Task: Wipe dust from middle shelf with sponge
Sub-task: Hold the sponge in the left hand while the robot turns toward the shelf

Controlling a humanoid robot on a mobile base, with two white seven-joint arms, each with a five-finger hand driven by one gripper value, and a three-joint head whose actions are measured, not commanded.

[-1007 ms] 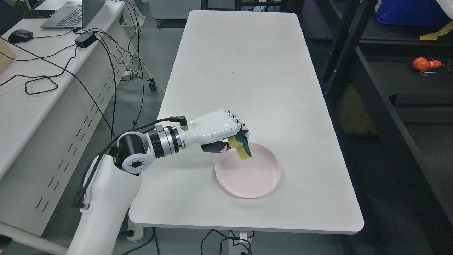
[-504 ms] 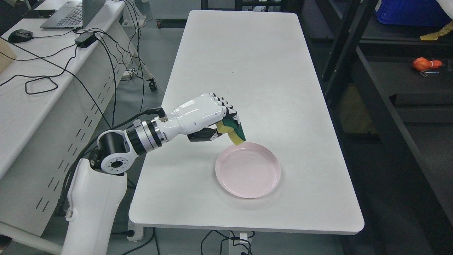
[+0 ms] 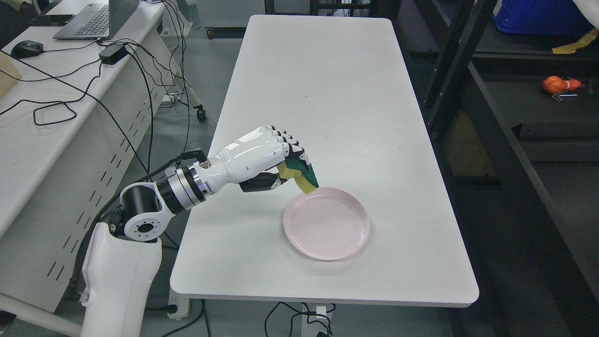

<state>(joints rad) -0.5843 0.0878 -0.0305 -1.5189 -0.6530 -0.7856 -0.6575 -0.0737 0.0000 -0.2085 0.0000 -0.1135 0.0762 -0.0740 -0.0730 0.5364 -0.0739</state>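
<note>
- Nearest, the left arm [image 3: 121, 276] rises from the lower left edge, its white forearm bending at a black-and-silver wrist toward the desk [image 3: 327, 107].
- Just beyond, the left hand [image 3: 262, 154] hangs above the desk's near left part, knuckles up.
- Its fingers [image 3: 290, 147] are curled tight around the sponge [image 3: 302, 175], with the dark thumb pressing from below.
- That sponge is yellow with a green face; it sticks out down and to the right from the fist, held in the air, its lower tip just over the far left rim of the plate [image 3: 326, 223].
- Whether the tip touches the rim cannot be told.
- Pink and round, the plate lies flat on the desk's near half with nothing in it.
- Farther back the white desk top stretches away bare, save for a tiny dark speck near its middle.
- To the left stands a second desk [image 3: 28, 140] carrying black cables [image 3: 70, 98], a power brick [image 3: 113, 51], a mouse [image 3: 27, 47] and a laptop [image 3: 93, 18].
- To the right a dark shelf rack [image 3: 468, 89] runs alongside; an orange object [image 3: 557, 84] lies on one shelf, and a blue bin [image 3: 538, 16] sits higher at the far right.
</note>
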